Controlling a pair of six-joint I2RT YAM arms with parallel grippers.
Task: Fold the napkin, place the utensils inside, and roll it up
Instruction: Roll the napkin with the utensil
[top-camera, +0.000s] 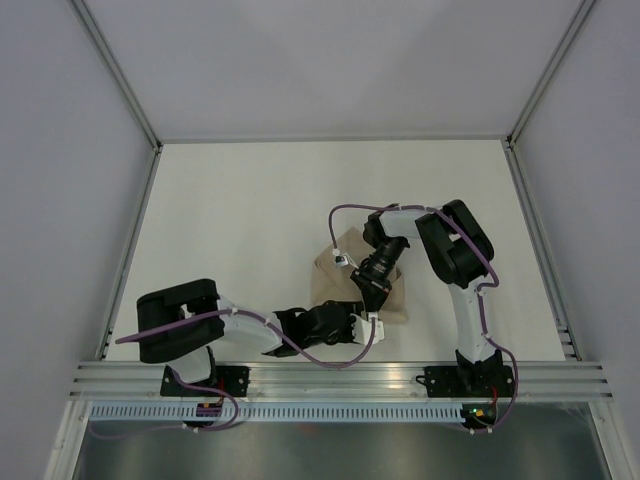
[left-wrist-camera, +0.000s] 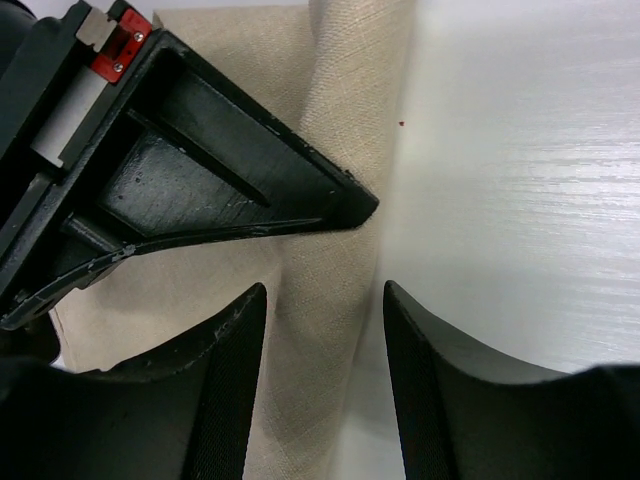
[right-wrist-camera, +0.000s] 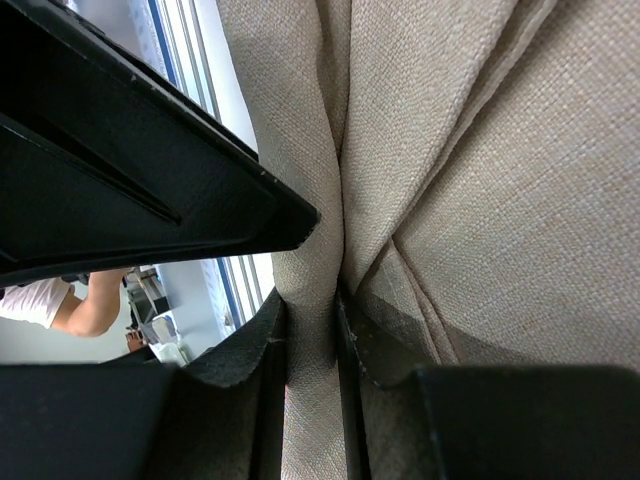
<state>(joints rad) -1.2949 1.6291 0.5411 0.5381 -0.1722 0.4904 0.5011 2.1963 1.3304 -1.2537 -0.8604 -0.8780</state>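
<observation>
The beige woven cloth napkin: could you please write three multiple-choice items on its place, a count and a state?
1. The beige woven cloth napkin lies: A. at the far edge; B. on the white table's near half; C. on the floor.
2. How many black two-finger grippers are at it? A. none; B. one; C. two.
3. The right gripper is: A. shut on a napkin fold; B. open above it; C. well clear.
B: top view shows it there. C: the left gripper straddles its edge too. A: its fingers pinch a fold.
</observation>
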